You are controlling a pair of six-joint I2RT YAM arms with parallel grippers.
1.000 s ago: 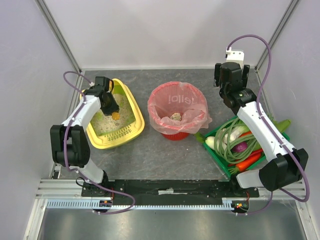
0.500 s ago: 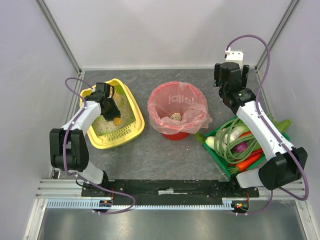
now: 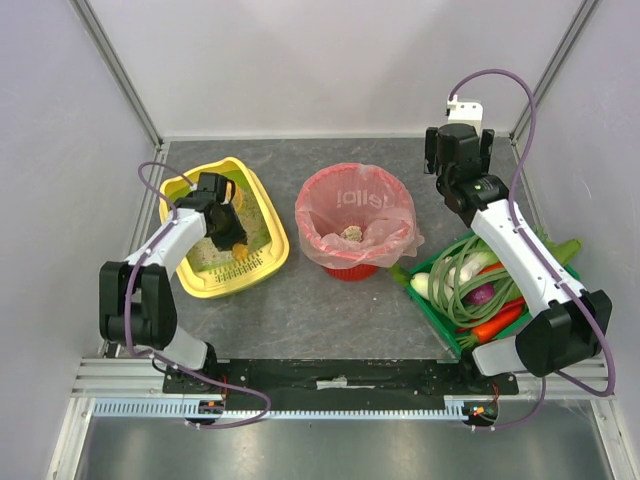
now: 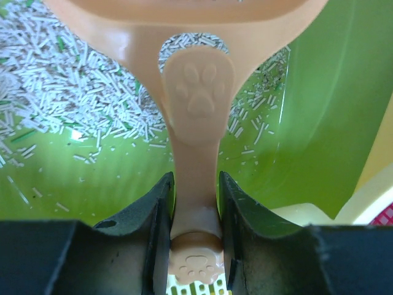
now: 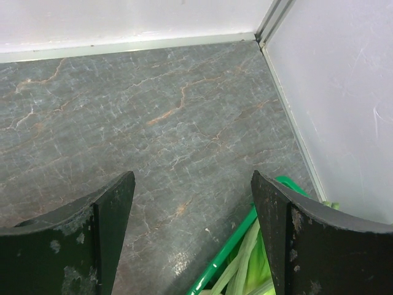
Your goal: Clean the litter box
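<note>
Setting down: left hand (image 4: pixel 195 184) clamped the scoop (image 4: pixel 198 92) inside the litter box (image 3: pixel 264 213); right hand (image 5: pixel 190 178) gaped. Next, probably a release.

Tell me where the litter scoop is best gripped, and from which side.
Grip the scoop on the slim stem of its handle, between the paw-print pad and the flared end knob, coming from the handle end. The stem fits between the fingers, and the wider parts either side should check slipping. The left gripper is shut there now.

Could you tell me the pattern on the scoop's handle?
Peach plastic scoop handle: embossed paw prints; left wrist view.
</note>
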